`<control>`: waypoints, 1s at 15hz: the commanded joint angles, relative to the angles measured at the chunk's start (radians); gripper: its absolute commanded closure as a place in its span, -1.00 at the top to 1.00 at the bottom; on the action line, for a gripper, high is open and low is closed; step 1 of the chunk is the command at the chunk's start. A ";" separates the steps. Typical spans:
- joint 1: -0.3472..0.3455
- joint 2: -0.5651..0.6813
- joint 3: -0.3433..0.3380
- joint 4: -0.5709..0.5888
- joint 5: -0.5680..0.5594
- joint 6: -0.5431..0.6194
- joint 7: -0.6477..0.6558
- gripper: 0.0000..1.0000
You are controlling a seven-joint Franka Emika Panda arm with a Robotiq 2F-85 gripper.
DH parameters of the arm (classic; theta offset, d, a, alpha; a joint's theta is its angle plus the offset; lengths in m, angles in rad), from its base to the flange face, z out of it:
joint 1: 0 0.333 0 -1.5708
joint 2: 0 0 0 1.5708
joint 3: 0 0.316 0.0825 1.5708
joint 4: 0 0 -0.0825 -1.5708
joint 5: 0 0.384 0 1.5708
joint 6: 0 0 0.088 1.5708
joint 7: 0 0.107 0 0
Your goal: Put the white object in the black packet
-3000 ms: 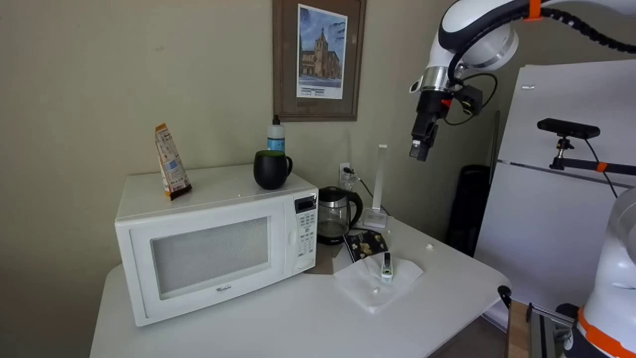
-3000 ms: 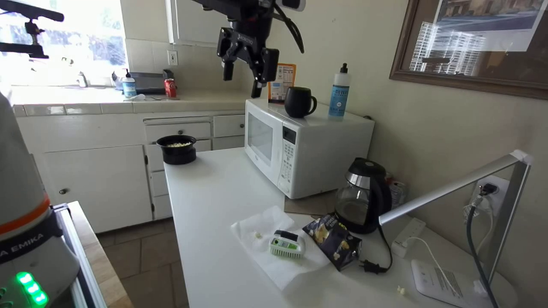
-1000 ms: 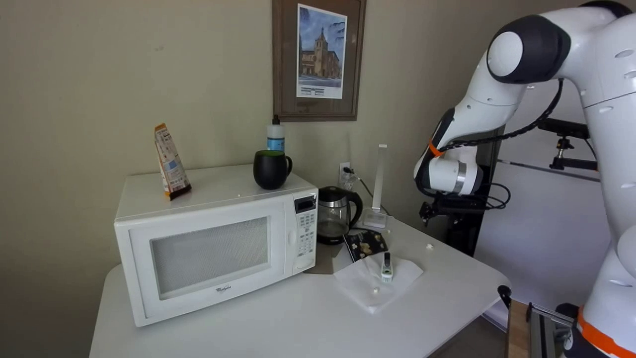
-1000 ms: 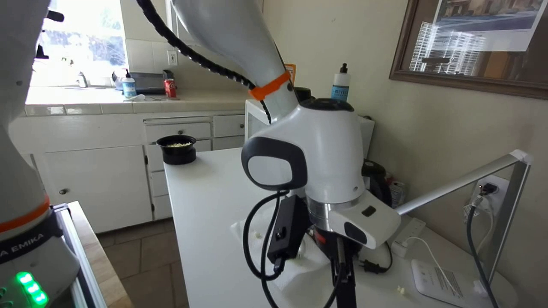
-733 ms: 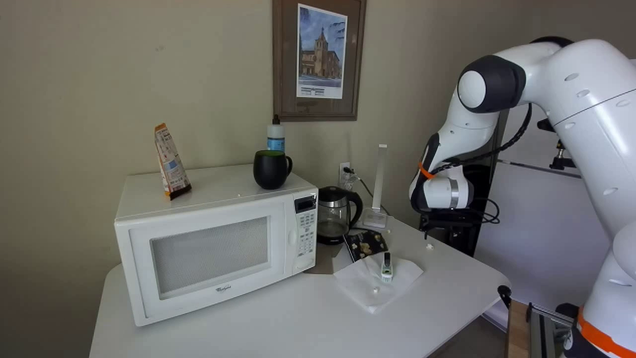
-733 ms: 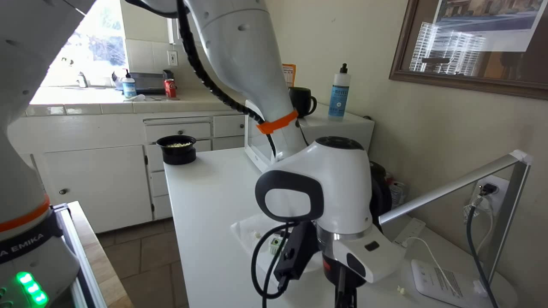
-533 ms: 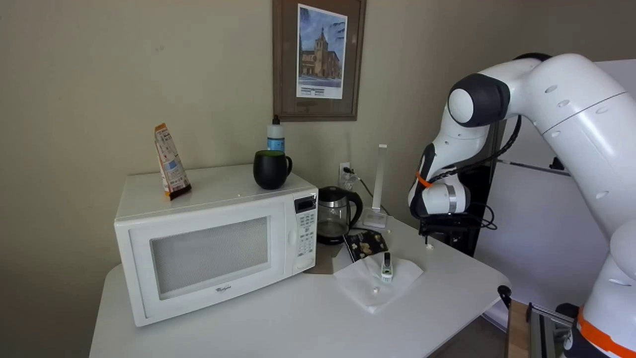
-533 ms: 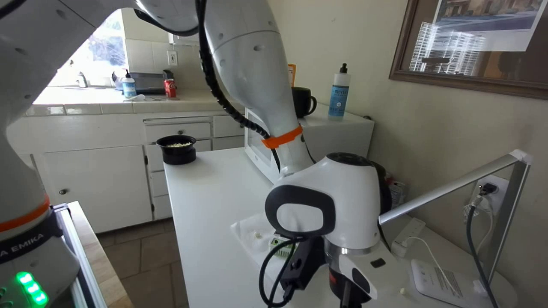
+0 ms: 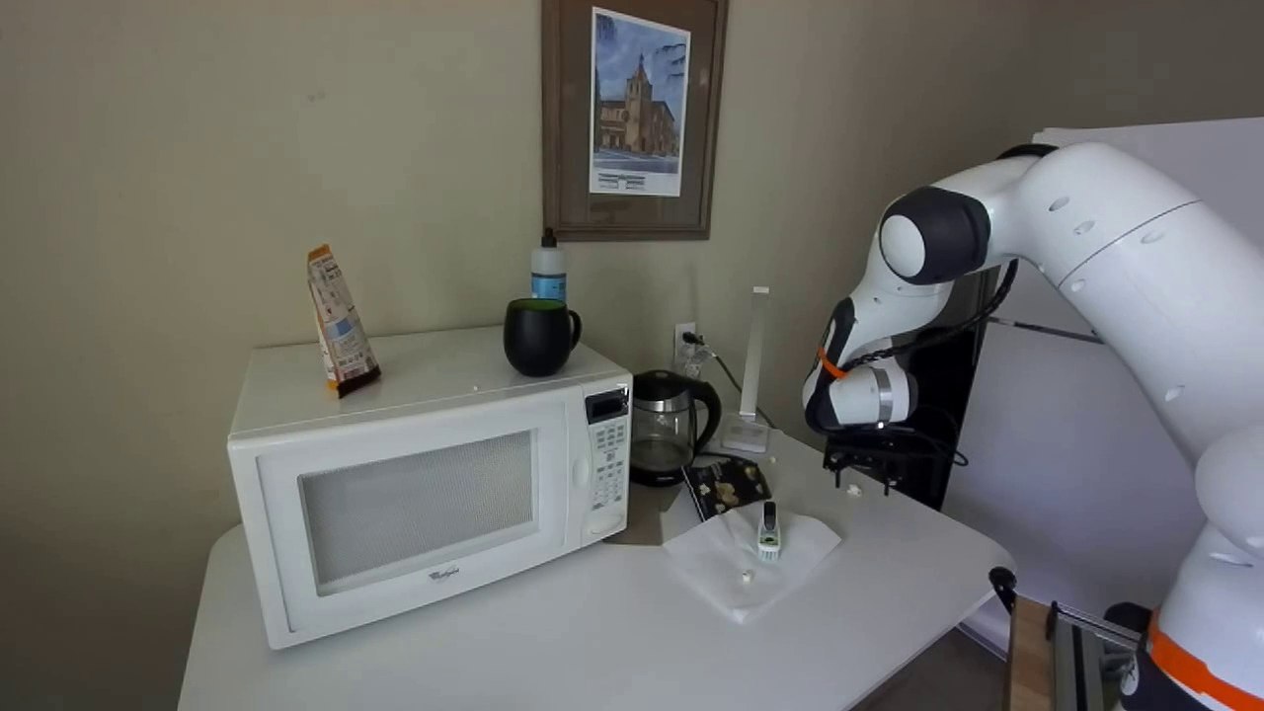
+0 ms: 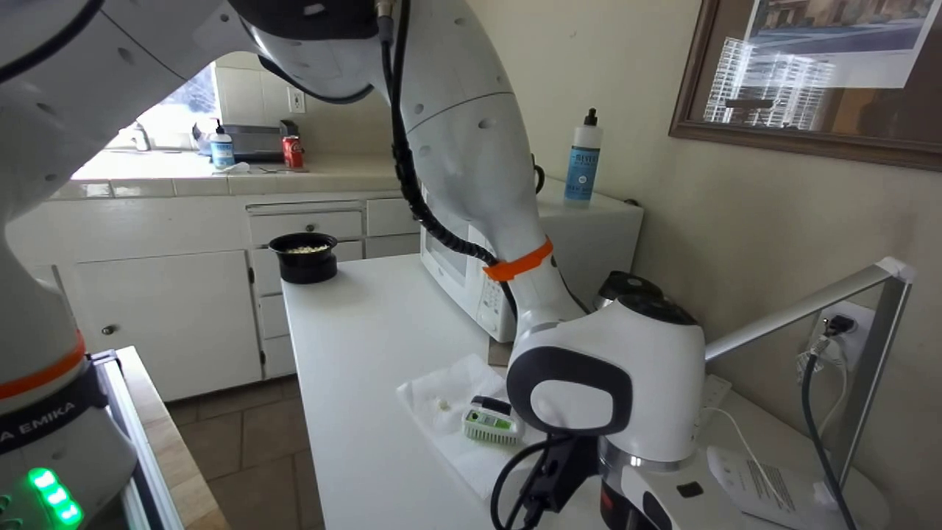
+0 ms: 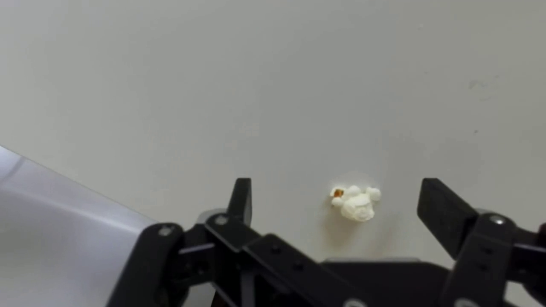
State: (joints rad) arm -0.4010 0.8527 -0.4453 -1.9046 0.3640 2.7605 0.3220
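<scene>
The white object is a piece of popcorn (image 11: 357, 207) on the white table. It also shows in an exterior view (image 9: 854, 490). My gripper (image 11: 336, 185) is wide open above the table, with the popcorn between its fingers in the wrist view, touching neither. It also shows low over the table in an exterior view (image 9: 862, 484). In that view the black packet (image 9: 729, 487) with popcorn pictures lies by the kettle; my arm hides it elsewhere. Another popcorn piece (image 9: 748, 576) lies on a white paper sheet (image 9: 711, 583).
A green-and-white device (image 10: 491, 423) lies on the sheet. A glass kettle (image 9: 662, 425), a lamp (image 9: 755, 355) and a white microwave (image 9: 425, 513) stand towards the wall. A black pot (image 10: 305, 269) stands at a table edge. The table's edge (image 11: 76, 184) shows in the wrist view.
Over three seconds my arm has swung from high up down to the table near the popcorn. In the last half second it has dropped slightly, and both fingers now show. The objects have not moved.
</scene>
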 commanded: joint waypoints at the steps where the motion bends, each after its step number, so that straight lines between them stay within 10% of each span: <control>1: -0.068 0.044 0.050 0.094 -0.002 -0.065 0.039 0.85; 12: -0.119 0.070 0.089 0.172 0.003 -0.126 0.051 -0.39; 15: -0.121 0.069 0.091 0.178 0.003 -0.130 0.052 -0.34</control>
State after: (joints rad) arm -0.5035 0.8996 -0.3711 -1.7553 0.3656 2.6537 0.3562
